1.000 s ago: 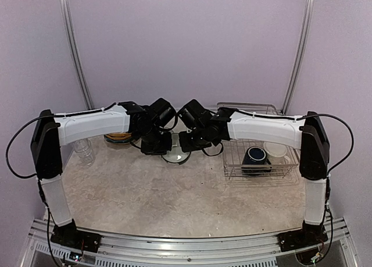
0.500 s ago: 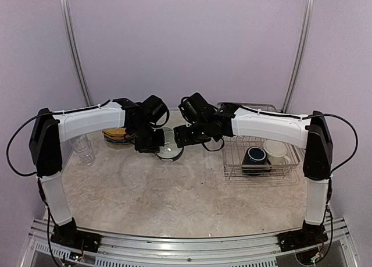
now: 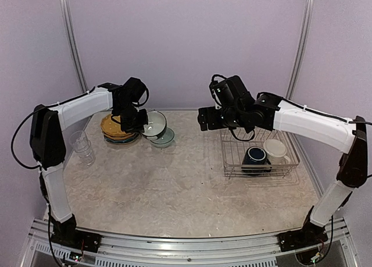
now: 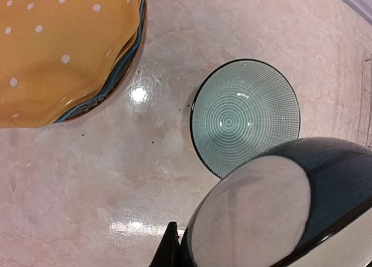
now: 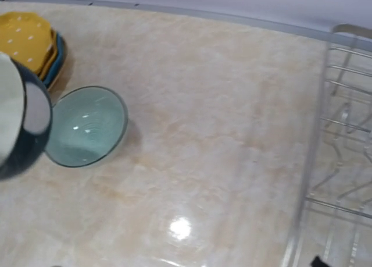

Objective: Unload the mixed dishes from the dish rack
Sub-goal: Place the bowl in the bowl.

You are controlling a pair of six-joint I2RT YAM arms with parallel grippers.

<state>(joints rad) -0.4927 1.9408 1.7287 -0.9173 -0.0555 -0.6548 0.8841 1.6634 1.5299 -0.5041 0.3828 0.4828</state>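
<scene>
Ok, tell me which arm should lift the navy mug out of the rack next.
Right. The right gripper hovers beside the dish rack, near the navy mug, apparently empty; the left gripper is far from it, shut on the dark teal bowl.

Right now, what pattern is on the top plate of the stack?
The top plate is yellow with white dots; clearest in the left wrist view.
</scene>
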